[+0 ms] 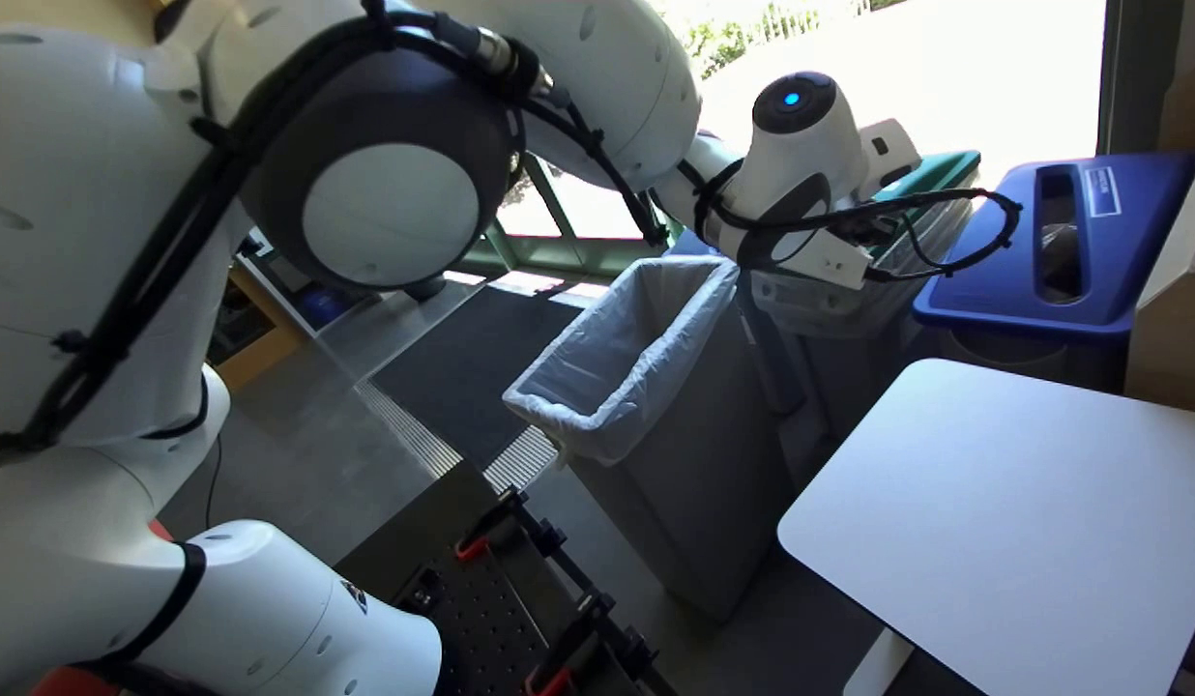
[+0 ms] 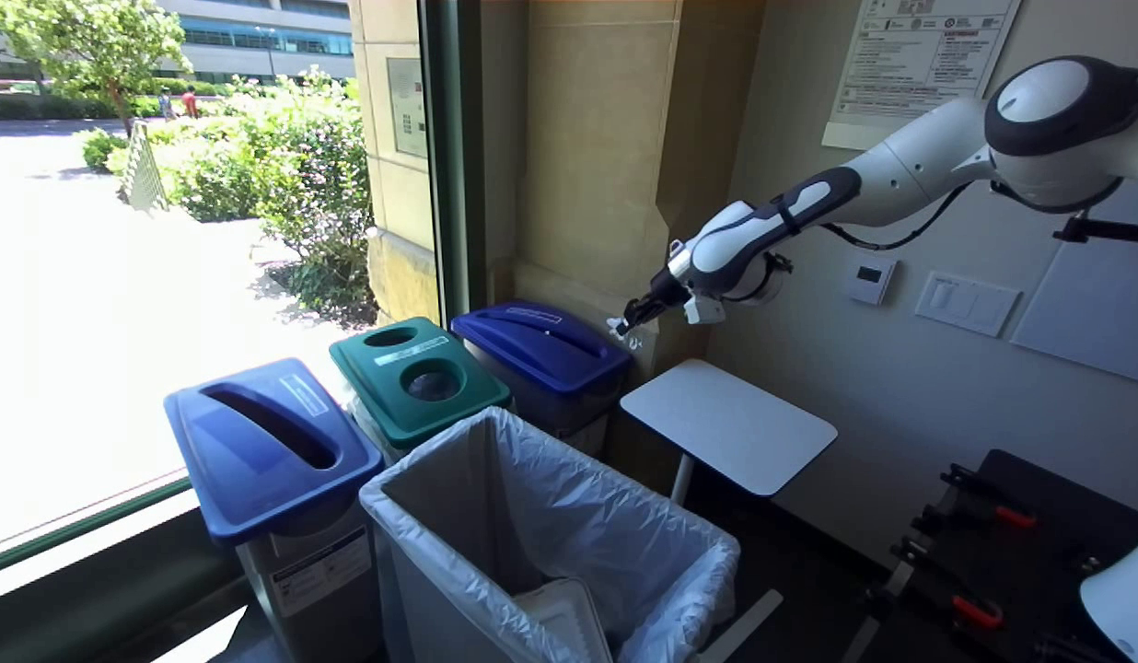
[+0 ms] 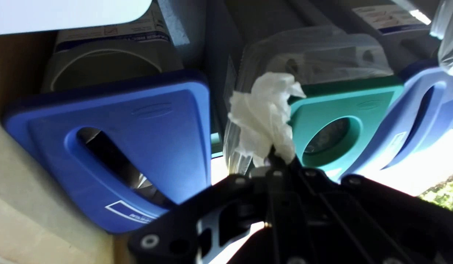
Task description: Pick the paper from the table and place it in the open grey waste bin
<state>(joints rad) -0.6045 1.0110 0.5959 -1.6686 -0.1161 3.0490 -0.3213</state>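
The crumpled white paper is pinched between the fingertips of my gripper in the wrist view. In an exterior view my gripper holds the paper in the air, above the far side of the blue-lidded bin and beside the table. The other exterior view hides the fingers and paper behind the wrist. The white table also shows in an exterior view and at the wrist view's top left. The open grey waste bin, lined with a whitish bag, stands apart from the gripper; it shows large in an exterior view.
A blue slotted-lid bin, a green-lidded bin and another blue slotted-lid bin stand by the window. A pale container lies inside the grey bin. A stone pillar rises behind the gripper.
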